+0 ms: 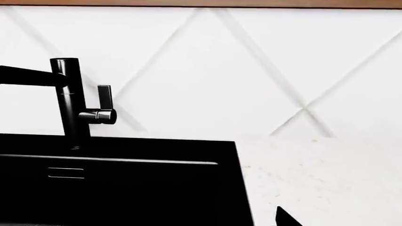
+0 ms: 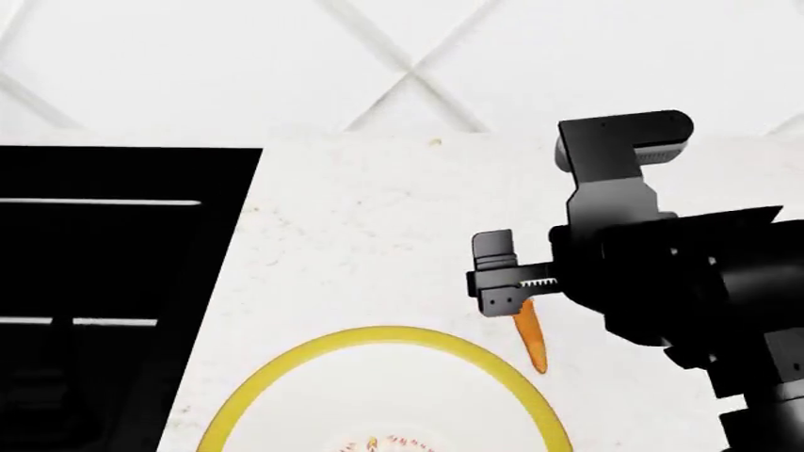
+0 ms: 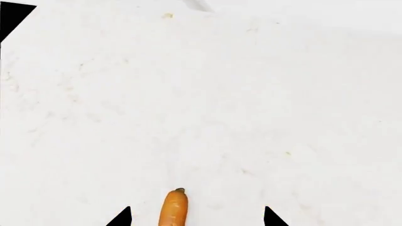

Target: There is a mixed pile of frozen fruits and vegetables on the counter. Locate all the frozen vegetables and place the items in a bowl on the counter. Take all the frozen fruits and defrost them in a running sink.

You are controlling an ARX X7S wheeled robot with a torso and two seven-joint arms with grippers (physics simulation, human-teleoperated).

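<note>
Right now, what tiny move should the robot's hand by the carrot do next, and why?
Probably close the right gripper on the carrot. The wrist view shows its two fingertips apart on either side of the carrot, not squeezing it. The bowl sits just beside it, so a firm hold likely comes first.

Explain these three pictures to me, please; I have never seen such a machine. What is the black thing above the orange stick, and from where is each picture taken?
These are simulator renders of a two-armed robot at a kitchen counter. One picture comes from a camera on its head, the other two from cameras near each gripper. The black thing is the right gripper, at the end of the right arm. The orange stick is a carrot lying on the counter; in the right wrist view it sits between the open fingertips, not held. Below it is the yellow-rimmed bowl. The left wrist camera faces the black sink and faucet; the left gripper itself barely shows.
</note>
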